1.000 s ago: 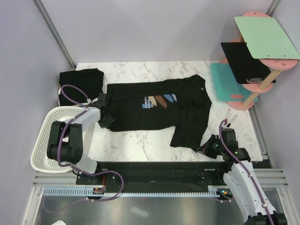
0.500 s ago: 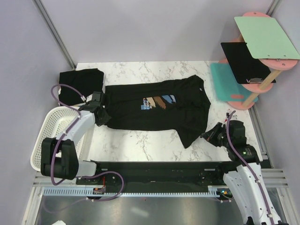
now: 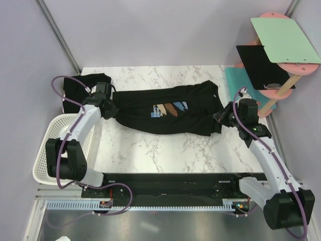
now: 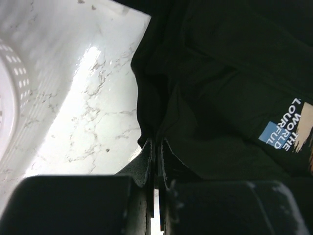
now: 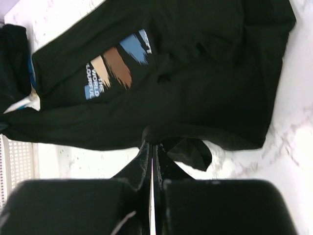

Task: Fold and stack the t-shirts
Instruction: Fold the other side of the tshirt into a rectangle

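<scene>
A black t-shirt (image 3: 170, 113) with a blue, brown and white chest print lies across the middle of the marble table, its near edge lifted and carried toward the far side. My left gripper (image 3: 111, 109) is shut on the shirt's left edge (image 4: 155, 139). At the shirt's right end my right gripper (image 3: 221, 117) is shut on the lifted cloth (image 5: 152, 134). The print (image 5: 115, 68) shows in the right wrist view. A second black t-shirt (image 3: 83, 88) lies folded at the far left corner of the table, behind the left arm.
A white basket (image 3: 47, 150) hangs off the table's left edge. At the right stands a pink rack (image 3: 281, 90) with a light green board (image 3: 283, 40), a black panel (image 3: 261, 65) and a teal mat (image 3: 235, 85). Lilac walls close in the back and sides.
Both grippers have moved away from the near edge toward the far side, carrying the shirt's near edge with them. The shirt is now folded into a narrower band.
</scene>
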